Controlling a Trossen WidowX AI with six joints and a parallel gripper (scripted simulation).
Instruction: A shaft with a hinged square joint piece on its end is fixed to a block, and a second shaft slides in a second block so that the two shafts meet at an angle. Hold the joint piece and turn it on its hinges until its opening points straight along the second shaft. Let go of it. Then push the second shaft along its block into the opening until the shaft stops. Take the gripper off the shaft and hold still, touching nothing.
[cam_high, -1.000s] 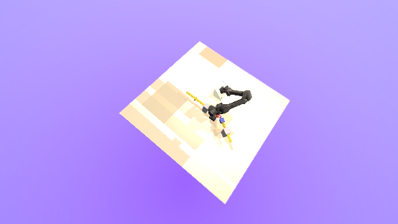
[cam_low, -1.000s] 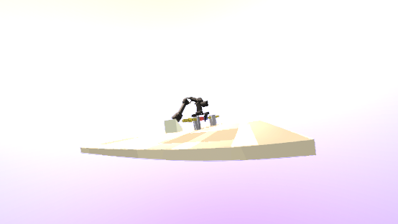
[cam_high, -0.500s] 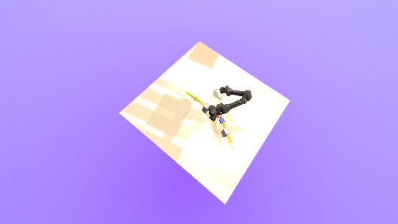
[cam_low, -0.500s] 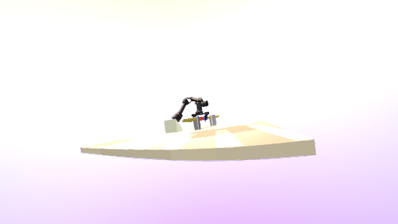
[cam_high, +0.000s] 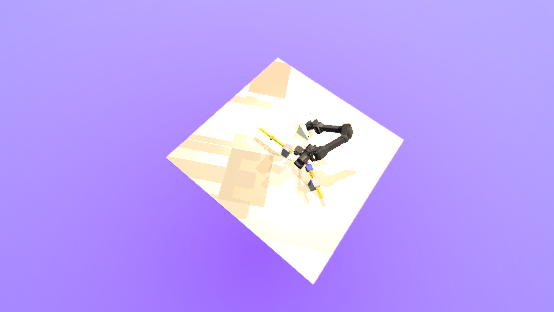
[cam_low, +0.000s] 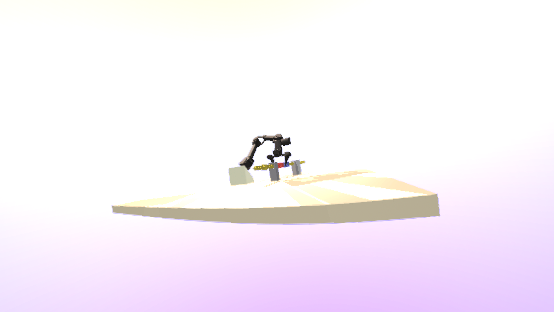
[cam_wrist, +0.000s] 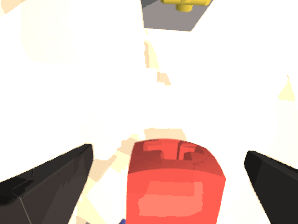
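Observation:
The red joint piece (cam_low: 281, 165) (cam_wrist: 172, 200) sits beside the blue hinge part (cam_high: 309, 167) (cam_low: 286, 164) on the first yellow shaft (cam_high: 320, 192), which is held in its block (cam_high: 314, 184) (cam_low: 297, 168). In the wrist view its opening faces roughly toward the second yellow shaft (cam_high: 269, 134) (cam_low: 261, 167) (cam_wrist: 185, 4), with a gap between them. That shaft lies in its own block (cam_high: 286, 150) (cam_low: 274, 173) (cam_wrist: 170, 22). My gripper (cam_low: 279, 159) (cam_wrist: 171, 155) is wide open and empty, one finger on each side of the joint piece, clear of it in the wrist view.
A pale wedge-shaped object (cam_high: 302, 132) (cam_low: 240, 176) stands near the arm's base. The arm (cam_high: 334, 145) (cam_low: 254, 150) reaches over the two blocks from one side. Patchy shadows lie on the square table top (cam_high: 310, 240) (cam_low: 275, 215).

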